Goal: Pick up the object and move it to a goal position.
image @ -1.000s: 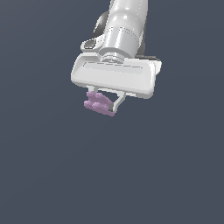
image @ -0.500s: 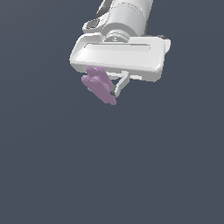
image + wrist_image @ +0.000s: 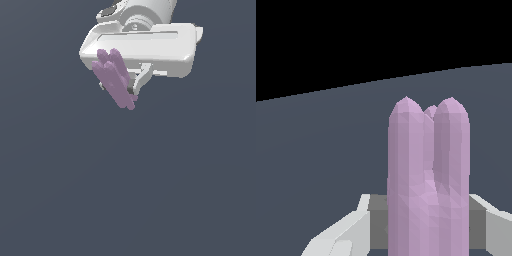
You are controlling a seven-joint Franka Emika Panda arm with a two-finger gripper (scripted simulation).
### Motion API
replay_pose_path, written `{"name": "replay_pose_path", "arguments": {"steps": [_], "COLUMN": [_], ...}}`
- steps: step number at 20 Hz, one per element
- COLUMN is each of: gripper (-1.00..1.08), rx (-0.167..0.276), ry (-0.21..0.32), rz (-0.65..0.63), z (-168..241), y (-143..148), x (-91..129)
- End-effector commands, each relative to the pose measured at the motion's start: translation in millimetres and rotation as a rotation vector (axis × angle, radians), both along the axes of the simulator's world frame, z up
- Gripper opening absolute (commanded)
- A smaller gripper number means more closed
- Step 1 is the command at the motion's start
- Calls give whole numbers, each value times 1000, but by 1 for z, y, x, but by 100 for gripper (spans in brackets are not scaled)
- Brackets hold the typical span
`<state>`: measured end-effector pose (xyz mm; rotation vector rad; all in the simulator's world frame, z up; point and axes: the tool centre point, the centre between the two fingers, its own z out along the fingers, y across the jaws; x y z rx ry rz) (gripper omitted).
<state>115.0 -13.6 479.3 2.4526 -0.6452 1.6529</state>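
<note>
Exterior view: the white tool (image 3: pixel 131 89) sits high in the frame, its broad housing tilted, with the arm's wrist section above it cut off by the upper edge. The object (image 3: pixel 114 77), a pale lilac-purple piece made of several thin rods fused side by side, is clamped between the tool's fingers. It hangs at a slant: its rounded rod ends lie against the front of the housing toward the exterior view's left, and its far end points down and toward the exterior view's right, just past the fingertips. One finger (image 3: pixel 141 80) is visible beside the object on the exterior view's right; the other is hidden behind the object. The object is clear of the dark grey counter (image 3: pixel 128 190), which fills the rest of the frame with no contact point visible.

Wrist view: the object (image 3: pixel 427 180) fills the centre foreground, standing lengthwise away from the camera. Two rounded rod tips are prominent, with a third, smaller tip between and behind them. The rods merge lower down into one mass. A grey pad and white finger (image 3: pixel 343 235) press in on one side of it, and a second finger (image 3: pixel 491 225) on the opposite side, both touching the object. The counter (image 3: pixel 321 145) shows beyond as a plain grey plane under a black background.

Tool state: clenched on the object, object held aloft.
</note>
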Motion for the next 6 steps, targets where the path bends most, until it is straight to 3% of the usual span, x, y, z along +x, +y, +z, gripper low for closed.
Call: {"name": "replay_pose_path", "arguments": {"steps": [1, 6], "gripper": [-100, -100], "rx": [-2, -4], "ry": [-9, -15], "rz": [-4, -7], "z": [4, 6], "y": [0, 0], "x": [-1, -2]}}
